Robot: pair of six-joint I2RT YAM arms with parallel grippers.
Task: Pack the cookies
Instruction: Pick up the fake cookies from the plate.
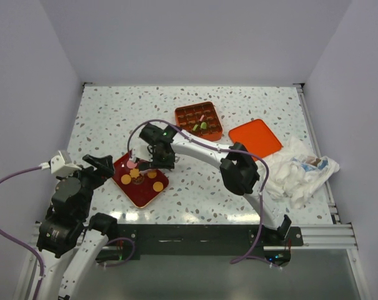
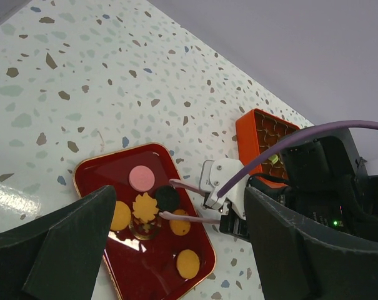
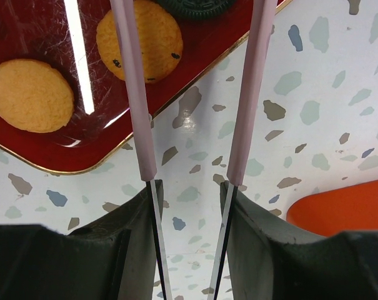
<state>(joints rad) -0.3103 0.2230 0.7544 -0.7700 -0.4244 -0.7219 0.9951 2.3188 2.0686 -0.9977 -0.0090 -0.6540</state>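
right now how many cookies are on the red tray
6 on the red tray: a pink one at the far end, a dark one beside it, a flower-shaped orange one, three round orange ones around them. A brownish shape beside the flower may be a seventh.

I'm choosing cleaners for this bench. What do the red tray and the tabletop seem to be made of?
The red tray looks like glossy lacquered plastic or metal. It mirrors the overhead light as a bright strip, shows fine scratches and has a thin gold rim. The tabletop looks like terrazzo: white with scattered coloured flecks, smooth and slightly shiny. Real stone or printed laminate, I cannot tell.
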